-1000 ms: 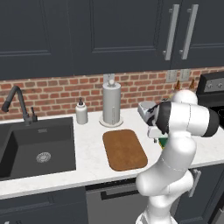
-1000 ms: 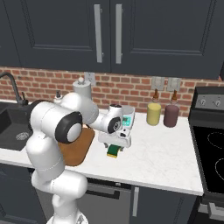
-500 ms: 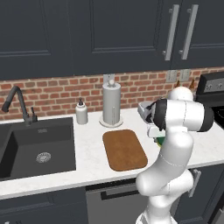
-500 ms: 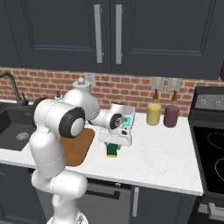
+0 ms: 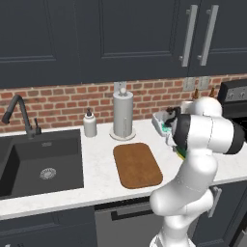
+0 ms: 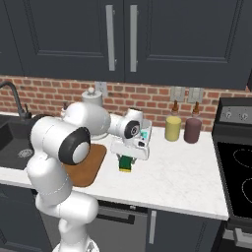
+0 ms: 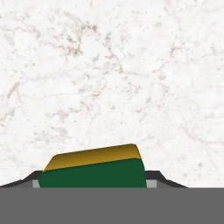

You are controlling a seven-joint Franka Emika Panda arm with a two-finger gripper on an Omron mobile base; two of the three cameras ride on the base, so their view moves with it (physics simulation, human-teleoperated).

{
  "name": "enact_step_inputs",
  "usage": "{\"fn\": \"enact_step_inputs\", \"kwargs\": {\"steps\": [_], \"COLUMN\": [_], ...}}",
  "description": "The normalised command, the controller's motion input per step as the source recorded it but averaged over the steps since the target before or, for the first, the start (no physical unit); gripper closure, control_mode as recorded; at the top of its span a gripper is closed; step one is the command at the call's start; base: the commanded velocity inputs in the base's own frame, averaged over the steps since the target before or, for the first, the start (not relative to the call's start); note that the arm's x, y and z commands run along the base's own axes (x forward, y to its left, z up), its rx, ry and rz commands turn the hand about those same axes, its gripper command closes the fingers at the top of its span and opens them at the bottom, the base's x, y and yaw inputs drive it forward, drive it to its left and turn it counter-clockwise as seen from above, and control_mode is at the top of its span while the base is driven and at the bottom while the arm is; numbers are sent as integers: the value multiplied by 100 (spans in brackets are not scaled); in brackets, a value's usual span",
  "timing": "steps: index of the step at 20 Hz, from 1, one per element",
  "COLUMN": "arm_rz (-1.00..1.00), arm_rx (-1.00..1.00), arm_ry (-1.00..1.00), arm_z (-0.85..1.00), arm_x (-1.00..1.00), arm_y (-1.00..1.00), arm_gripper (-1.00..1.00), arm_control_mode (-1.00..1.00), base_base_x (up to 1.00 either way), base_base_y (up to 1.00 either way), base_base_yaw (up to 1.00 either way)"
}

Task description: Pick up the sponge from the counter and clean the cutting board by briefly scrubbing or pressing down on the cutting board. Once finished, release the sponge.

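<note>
The sponge (image 7: 94,168), dark green over yellow, sits between my two dark fingertips, close under the hand camera, with bare white counter (image 7: 109,65) beyond it. From the right base the gripper (image 6: 127,158) points down, shut on the sponge (image 6: 127,164), just right of the cutting board (image 6: 92,165). The brown wooden cutting board (image 5: 137,165) lies flat on the counter (image 5: 99,181), to the left of the hand. A sliver of the sponge (image 5: 180,153) peeks from behind my forearm.
A white kitchen scale (image 6: 144,134) stands right behind the hand. Yellow (image 6: 173,129) and dark red (image 6: 192,130) bottles stand at the wall. A paper towel roll (image 5: 122,116), soap dispenser (image 5: 89,123) and dark sink (image 5: 41,161) lie left; the stove (image 6: 236,167) lies right.
The hand has come up a little with the sponge in it, and the elbow has swung slightly. The board and scale have not moved.
</note>
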Motion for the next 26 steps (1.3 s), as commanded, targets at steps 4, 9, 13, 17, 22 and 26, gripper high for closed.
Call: {"fn": "enact_step_inputs", "kwargs": {"steps": [4, 9, 13, 17, 22, 26], "arm_rz": [0, 0, 0, 0, 0, 0], "arm_rx": [1, 0, 0, 0, 0, 0], "arm_ry": [0, 0, 0, -1, 0, 0], "arm_z": [51, 33, 17, 1, 0, 0], "arm_x": [-2, 0, 0, 0, 4, 12], "arm_y": [38, 61, 58, 48, 41, 44], "arm_gripper": [100, 100, 100, 100, 100, 100], "arm_control_mode": [-100, -100, -100, -100, -100, -100], "base_base_x": [0, 0, 0, 0, 0, 0], "base_base_y": [0, 0, 0, 0, 0, 0], "base_base_yaw": [0, 0, 0, 0, 0, 0]}}
